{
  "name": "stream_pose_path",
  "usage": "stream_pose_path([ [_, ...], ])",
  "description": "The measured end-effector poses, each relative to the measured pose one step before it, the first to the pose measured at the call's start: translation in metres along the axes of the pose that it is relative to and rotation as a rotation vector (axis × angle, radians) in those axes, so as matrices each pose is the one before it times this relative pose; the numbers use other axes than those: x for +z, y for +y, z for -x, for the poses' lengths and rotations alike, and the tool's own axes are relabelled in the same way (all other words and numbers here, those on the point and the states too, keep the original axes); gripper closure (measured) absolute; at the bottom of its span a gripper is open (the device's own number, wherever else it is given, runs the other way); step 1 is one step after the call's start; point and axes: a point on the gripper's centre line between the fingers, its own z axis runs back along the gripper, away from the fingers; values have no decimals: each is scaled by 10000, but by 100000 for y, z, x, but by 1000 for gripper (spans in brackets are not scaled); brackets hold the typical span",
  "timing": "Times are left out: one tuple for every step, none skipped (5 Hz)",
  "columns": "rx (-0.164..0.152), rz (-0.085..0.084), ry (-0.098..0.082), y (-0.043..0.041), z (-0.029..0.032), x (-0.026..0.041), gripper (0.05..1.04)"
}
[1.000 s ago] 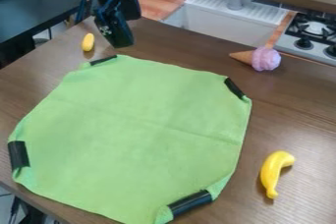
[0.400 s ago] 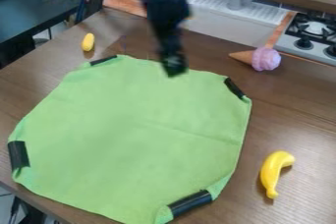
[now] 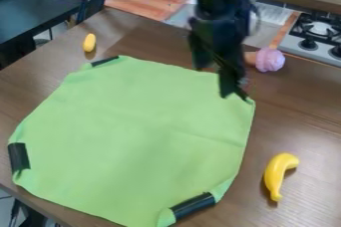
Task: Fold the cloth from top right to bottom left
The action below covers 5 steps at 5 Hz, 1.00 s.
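Green cloth lies spread on the counter, dark strips at its corners. Gripper at the top-right corner; view blurred there, so contact is uncertain, but the gripper is open. Nothing seen lifted.

Risks, my judgement: a grip set too high or too far inward would close on air or bunch the middle. The strip expected at that corner may be stiff or slick and slide out mid-lift. Pressing hard could push the cloth instead of pinching it. Pulled low, the fold may drag the whole cloth towards the near left edge, or fall short of bottom left.

Writing: no brand, label or lettering legible.
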Motion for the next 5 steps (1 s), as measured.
stream_pose_path([
  [2378, -900, 343, -1419, -1320, -2159, 83],
  [2258, -1151, -526, -952, -1787, -1089, 82],
  [1472, -391, -1333, -537, -2222, -1238, 83],
  [942, -229, -567, -507, -1544, -982, 83],
  [897, 26, 66, -388, -200, -964, 82],
])
